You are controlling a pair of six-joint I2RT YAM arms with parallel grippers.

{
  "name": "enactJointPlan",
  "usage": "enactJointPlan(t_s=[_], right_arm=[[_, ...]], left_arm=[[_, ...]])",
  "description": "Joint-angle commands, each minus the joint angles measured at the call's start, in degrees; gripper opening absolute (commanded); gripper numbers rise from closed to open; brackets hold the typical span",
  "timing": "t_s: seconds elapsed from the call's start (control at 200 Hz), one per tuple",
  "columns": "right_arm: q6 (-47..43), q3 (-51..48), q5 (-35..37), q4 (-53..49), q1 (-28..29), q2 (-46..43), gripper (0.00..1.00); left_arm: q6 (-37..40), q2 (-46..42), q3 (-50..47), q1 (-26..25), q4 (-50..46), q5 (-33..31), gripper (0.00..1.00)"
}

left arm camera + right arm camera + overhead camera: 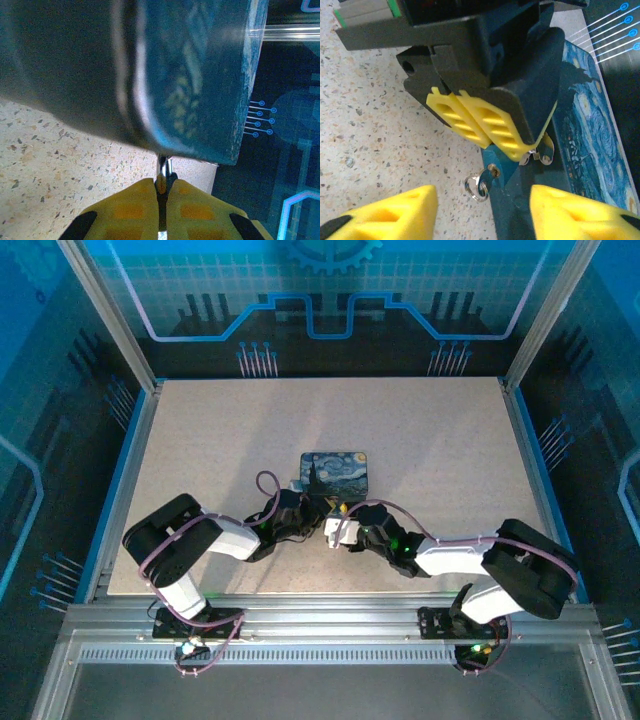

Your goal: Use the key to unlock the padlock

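The padlock (504, 172) sits against the near edge of the box (335, 472), around the middle of the table (200, 440). The left gripper (495, 137) is clamped on the padlock's top, its yellow fingers (135, 210) pressed together around a thin metal piece. The key (490, 175) sticks in the padlock's face, with its ring hanging below. The right gripper (481, 200) hangs just in front, jaws spread wide and holding nothing. Bare table stretches toward the far, left and right edges.
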Motion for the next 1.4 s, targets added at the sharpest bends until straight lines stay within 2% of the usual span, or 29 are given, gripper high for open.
enactJointPlan(t_s=[0.0,0.255,0.87,1.396], right_arm=[[0.10,1.35,0.46,2.52,0.84,0.81,0.47],[0.10,1.79,1.64,2.70,0.79,1.50,0.35],[0.11,3.00,3.64,2.53,0.88,3.06,0.26],[1.79,3.86,5.77,3.56,0.89,3.72,0.07]], left_arm=[[-1.18,0.23,1.96,-0.44,2.68,-0.29,0.01],[-1.39,-0.07,2.05,-0.51,2.16,-0.35,0.01],[-1.41,-0.12,1.89,-0.50,2.32,-0.20,0.01],[-1.56,0.23,1.74,-0.49,3.01,-0.02,0.01]])
